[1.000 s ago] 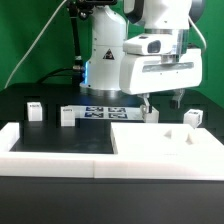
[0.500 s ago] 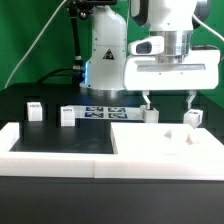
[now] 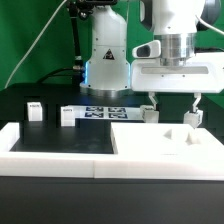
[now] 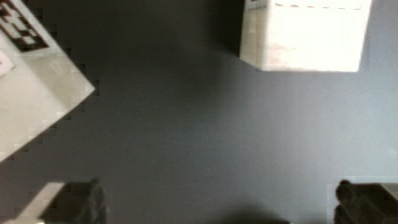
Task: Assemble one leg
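Observation:
Several small white legs with tags stand on the black table: two at the exterior view's left [image 3: 35,109] [image 3: 67,115], one [image 3: 150,114] under my gripper's left finger, and one [image 3: 193,117] under its right finger. My gripper [image 3: 173,101] hangs open and empty above the table between these last two, just behind the large white panel [image 3: 165,142]. In the wrist view one white leg [image 4: 299,35] lies ahead of the open gripper [image 4: 226,205], off to one side. Dark table shows between the fingertips [image 4: 80,200].
The marker board [image 3: 103,112] lies flat in front of the robot base. Long white border rails [image 3: 50,152] run along the front. A flat white piece with a tag [image 4: 32,85] shows at the edge of the wrist view.
The gripper has shifted toward the exterior view's right and turned square to the camera. Its fingers still stand wide apart. No part has moved.

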### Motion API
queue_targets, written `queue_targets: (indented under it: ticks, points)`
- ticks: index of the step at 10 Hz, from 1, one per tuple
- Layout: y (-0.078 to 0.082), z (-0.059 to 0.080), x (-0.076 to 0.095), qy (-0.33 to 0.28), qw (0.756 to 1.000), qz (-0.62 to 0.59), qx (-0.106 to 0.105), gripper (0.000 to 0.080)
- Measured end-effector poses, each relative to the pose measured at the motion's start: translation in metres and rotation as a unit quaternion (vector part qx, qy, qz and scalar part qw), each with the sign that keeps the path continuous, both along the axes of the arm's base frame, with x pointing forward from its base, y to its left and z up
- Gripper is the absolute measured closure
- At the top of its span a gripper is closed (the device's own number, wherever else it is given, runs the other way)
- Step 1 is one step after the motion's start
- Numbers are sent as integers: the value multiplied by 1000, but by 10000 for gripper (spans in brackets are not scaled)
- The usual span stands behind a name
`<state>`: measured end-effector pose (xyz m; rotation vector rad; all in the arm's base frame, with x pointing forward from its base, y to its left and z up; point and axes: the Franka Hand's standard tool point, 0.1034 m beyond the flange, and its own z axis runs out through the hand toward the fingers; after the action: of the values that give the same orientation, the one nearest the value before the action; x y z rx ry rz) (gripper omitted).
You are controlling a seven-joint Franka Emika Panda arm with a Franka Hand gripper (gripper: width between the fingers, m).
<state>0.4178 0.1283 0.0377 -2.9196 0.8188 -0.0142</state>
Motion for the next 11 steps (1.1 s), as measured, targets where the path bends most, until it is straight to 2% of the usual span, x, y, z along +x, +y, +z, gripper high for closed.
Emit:
queue_targets:
  ticks: [1, 3, 5, 6, 8, 11]
  points:
    - [3, 0, -1, 3, 1000, -29, 3, 151]
    - [26, 0, -10, 3, 1000, 0, 3, 151]
    - [25, -1, -10, 4, 1000, 7, 3, 151]
    - [22, -2, -12, 31, 999, 19, 6, 151]
    - [20, 0, -3, 78, 996, 26, 27, 151]
    - [21, 0, -1, 164, 984, 40, 58, 151]
